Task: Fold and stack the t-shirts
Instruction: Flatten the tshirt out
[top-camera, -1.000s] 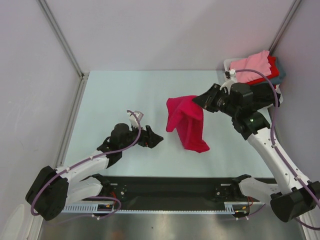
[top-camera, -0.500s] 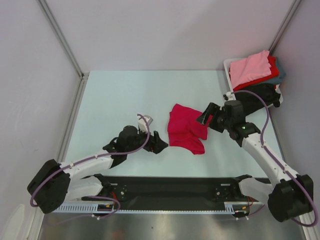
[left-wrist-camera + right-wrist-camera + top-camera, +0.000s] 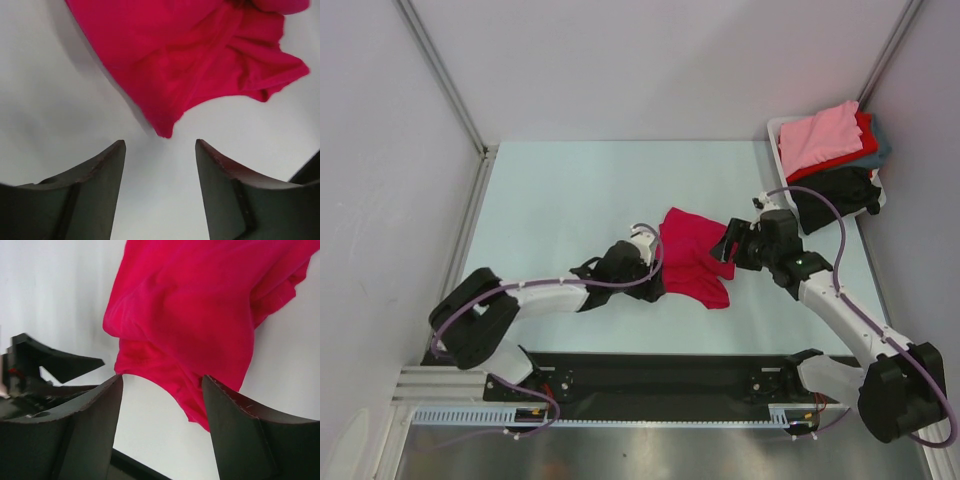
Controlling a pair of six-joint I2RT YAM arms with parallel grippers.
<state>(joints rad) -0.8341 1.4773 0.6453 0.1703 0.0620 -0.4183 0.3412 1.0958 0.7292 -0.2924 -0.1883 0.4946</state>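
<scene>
Crimson t-shirt (image 3: 692, 255) crumpled on counter (image 3: 560, 190), not yet folded. My left pincer (image 3: 160, 145), right pincer (image 3: 162, 377) both released, flanking it. Other t-shirts (image 3: 820, 140) heaped far right. Folding, stacking remain.

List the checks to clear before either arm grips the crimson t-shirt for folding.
1. The crimson t-shirt lies on the table, held by neither gripper: ok.
2. It is spread flat: not ok, it is bunched with folds.
3. The left gripper is open, with a cloth corner just ahead of its fingertips: ok.
4. The right gripper is open, at the opposite edge of the cloth: ok.
5. The pile topped by the pink t-shirt in the white bin sits apart from both grippers: ok.
</scene>
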